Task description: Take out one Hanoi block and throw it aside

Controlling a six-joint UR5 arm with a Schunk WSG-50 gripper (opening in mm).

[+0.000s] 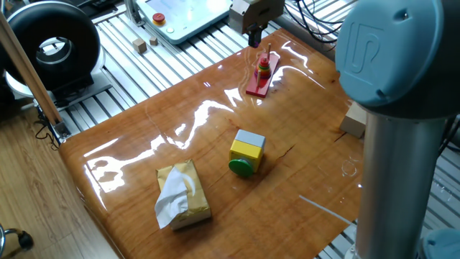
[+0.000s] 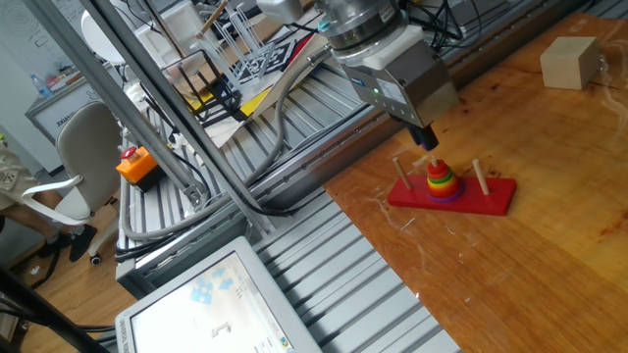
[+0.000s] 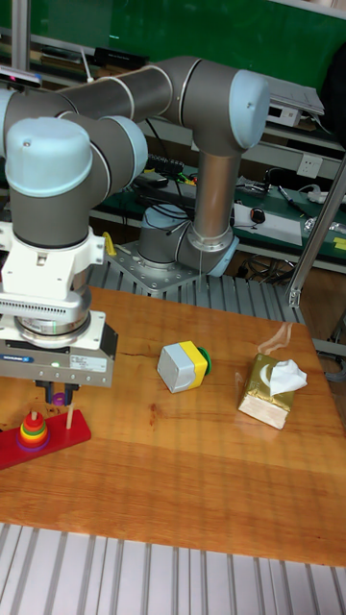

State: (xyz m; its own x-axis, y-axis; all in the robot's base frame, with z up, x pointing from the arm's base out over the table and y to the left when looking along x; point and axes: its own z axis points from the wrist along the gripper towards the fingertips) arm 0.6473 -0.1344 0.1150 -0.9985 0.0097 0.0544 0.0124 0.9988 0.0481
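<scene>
One tissue box [image 1: 184, 195] lies on the tabletop [image 1: 180, 137] with a white tissue [image 1: 171, 198] bunched out of its opening; it is the only container in view. At about 2 o'clock from it stands one yellow cube [image 1: 246, 151] with a grey block against its back and a green disc against its front. At 1 o'clock from the cube sits one red base [image 2: 453, 195] with three pegs; the middle peg carries a stack of rings [image 2: 442, 180], and the two outer pegs [image 2: 400, 174] are bare. The gripper [image 3: 58, 394] hangs just above the stack, apart from it; its fingers [image 2: 428, 138] are narrow, pinching the small purple ring [image 3: 60, 397], which shows only as a purplish speck between them in the tall fixed view and is hard to make out elsewhere. One pale wooden block [image 2: 569, 61] rests near the tabletop edge, well apart from the base; two small wooden cubes [image 1: 139, 46] sit on the metal slats beyond the tabletop.
</scene>
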